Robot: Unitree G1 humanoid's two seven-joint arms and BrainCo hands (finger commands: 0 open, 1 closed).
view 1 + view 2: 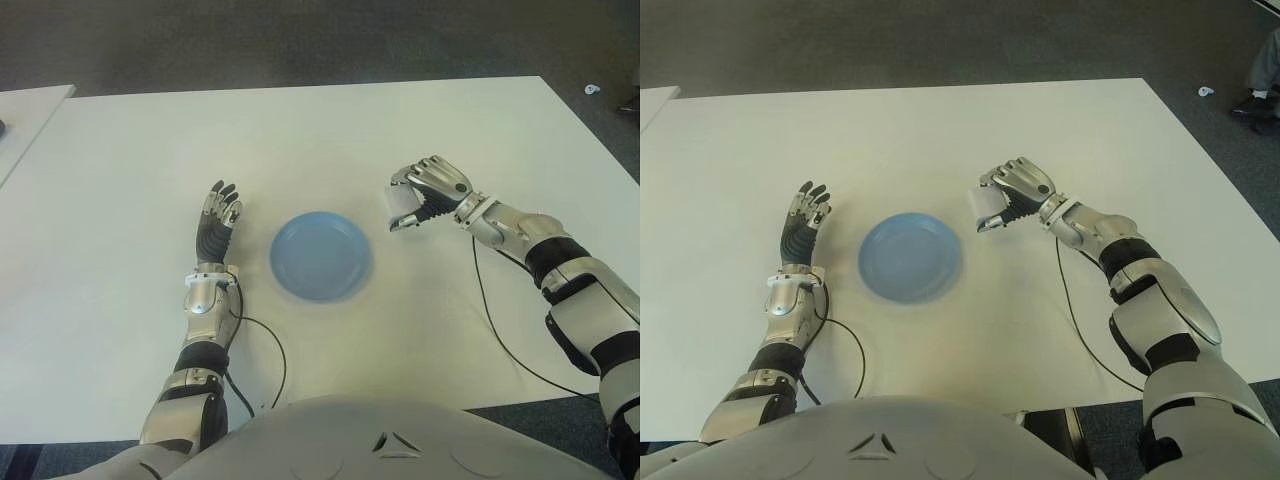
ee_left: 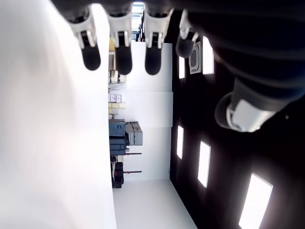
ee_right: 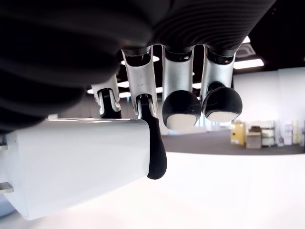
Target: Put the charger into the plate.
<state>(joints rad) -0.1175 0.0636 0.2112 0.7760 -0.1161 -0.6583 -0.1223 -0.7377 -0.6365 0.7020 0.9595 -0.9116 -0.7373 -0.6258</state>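
A round blue plate [image 1: 320, 256] sits on the white table [image 1: 300, 130], and nothing lies in it. My right hand [image 1: 422, 196] is just right of the plate, a little above the table, with its fingers curled around a white charger [image 1: 402, 204]. The right wrist view shows the charger [image 3: 76, 162] as a white block with metal prongs, held under the fingers [image 3: 181, 107]. My left hand [image 1: 217, 218] shows flat to the left of the plate with its fingers [image 2: 121, 47] stretched out and holding nothing.
A black cable [image 1: 500, 330] runs over the table from my right forearm toward the front edge. Another thin cable [image 1: 265, 350] loops beside my left forearm. A second white table's corner [image 1: 30, 110] shows at far left. Dark floor lies beyond the far edge.
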